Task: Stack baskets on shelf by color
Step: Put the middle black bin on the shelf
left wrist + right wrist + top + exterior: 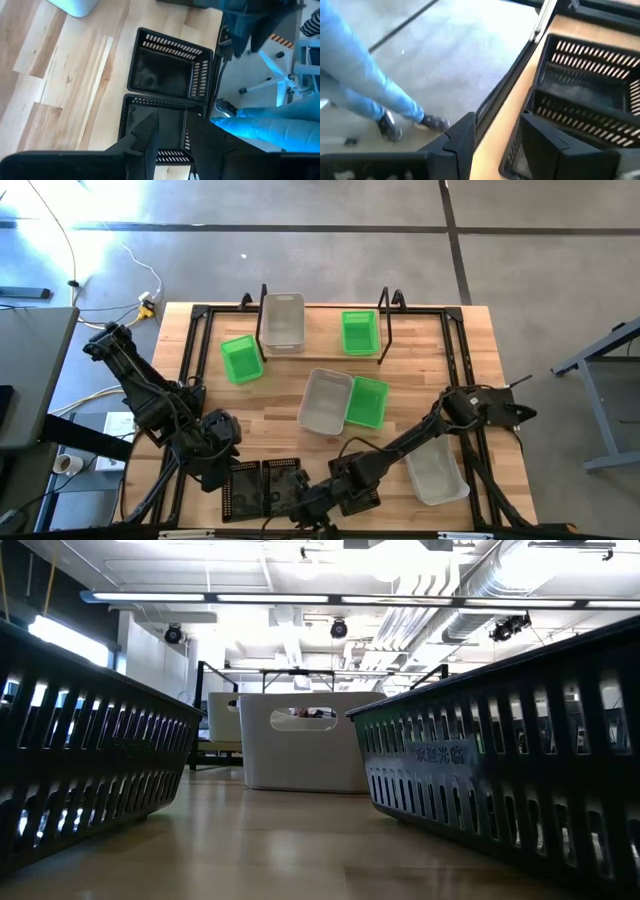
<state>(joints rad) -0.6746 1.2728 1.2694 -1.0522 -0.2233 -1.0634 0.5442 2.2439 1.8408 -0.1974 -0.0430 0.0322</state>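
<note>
Both wrist views show a person's leg (365, 80) (blue trousers).

Three green baskets (240, 360), three whitish-grey baskets (283, 321), three black perforated baskets (245, 489) along the near edge, one shelf (320, 352), two robot arms (150, 395)

Bright ceiling lights glare in the low view; the right wrist view is motion-blurred, floor washed pale.
</note>
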